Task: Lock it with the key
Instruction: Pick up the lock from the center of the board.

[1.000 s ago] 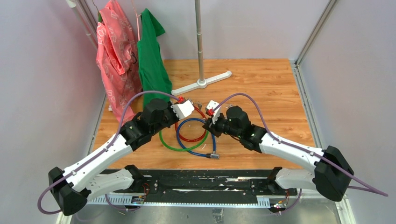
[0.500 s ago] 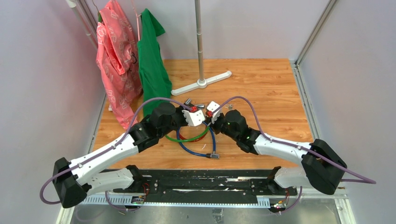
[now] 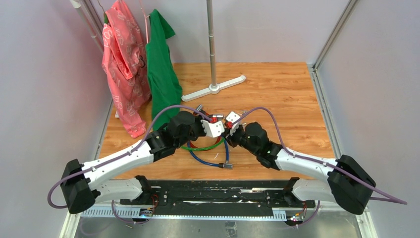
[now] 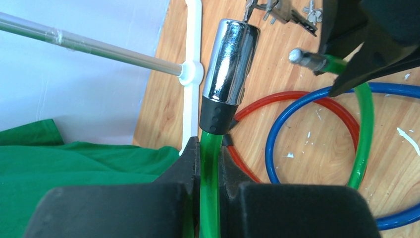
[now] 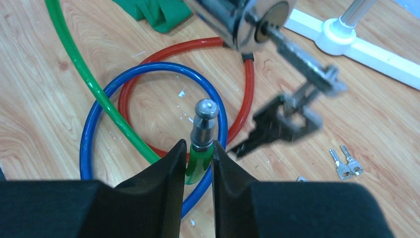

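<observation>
Nearest the arm bases, the blue cable (image 5: 163, 65) lies looped on the wooden bench (image 3: 277, 94), its metal end pointing to the right. The red cable (image 5: 250, 89) lies in a ring beneath and beside it.

Just beyond, the two arms meet over these loops. The left end effector (image 4: 209, 159) is closed tight on the green cable (image 4: 364, 134), gripping it right below the black collar of the chrome lock cylinder (image 4: 231, 59), which stands up past the fingertips. The right end effector (image 5: 199, 158) is opening around the same cable's other end, just under its metal plug (image 5: 204, 116). The plug is upright and near the cylinder, but apart from it.

The key (image 5: 292, 49) sits in the keyhole on the cylinder's end face, sticking out sideways; it is blurred in the right wrist view. A bunch of dark keys (image 5: 280, 126) hangs from it, clear of the bench. A pair of small spare keys (image 5: 346, 166) lies flat on the wood a little farther out.

Behind everything stands a white stand base (image 3: 214, 88) with a metal pole (image 3: 211, 39). At the far left hang a green garment (image 3: 161, 64) and a pink garment (image 3: 121, 54).
</observation>
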Controlling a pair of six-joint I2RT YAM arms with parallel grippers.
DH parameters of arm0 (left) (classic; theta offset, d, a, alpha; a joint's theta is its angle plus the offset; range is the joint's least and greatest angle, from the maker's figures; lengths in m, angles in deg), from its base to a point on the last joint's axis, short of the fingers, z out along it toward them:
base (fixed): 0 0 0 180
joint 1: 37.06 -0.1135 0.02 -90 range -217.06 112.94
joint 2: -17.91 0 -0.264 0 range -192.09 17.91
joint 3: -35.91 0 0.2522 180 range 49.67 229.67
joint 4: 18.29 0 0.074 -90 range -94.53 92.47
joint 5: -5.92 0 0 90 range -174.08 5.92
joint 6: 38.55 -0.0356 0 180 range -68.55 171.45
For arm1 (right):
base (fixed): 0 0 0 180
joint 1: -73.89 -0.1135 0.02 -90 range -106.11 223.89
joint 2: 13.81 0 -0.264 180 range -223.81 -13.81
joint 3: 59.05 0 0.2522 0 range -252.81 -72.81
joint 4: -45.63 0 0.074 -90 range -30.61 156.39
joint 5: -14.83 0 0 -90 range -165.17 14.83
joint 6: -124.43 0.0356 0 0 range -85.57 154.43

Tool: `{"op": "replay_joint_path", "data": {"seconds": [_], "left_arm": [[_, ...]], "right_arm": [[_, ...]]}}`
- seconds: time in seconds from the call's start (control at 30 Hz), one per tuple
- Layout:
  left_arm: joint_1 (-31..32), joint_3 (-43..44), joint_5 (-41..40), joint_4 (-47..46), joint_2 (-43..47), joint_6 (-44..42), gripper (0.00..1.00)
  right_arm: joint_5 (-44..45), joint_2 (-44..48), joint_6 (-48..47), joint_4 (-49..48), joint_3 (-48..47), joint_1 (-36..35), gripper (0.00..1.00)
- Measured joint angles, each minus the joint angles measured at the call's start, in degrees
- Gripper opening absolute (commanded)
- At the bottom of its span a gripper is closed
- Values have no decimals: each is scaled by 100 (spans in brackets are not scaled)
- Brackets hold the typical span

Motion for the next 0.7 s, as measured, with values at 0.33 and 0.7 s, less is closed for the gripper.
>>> {"op": "replay_joint_path", "data": {"seconds": [0.33,0.7], "left_arm": [[0,0,-127,-13,-46,15,0],[0,0,-175,-131,-76,330,0]], "right_arm": [[-260,942,181,1158,396,50,69],[-417,2122,1552,1355,990,984,66]]}}
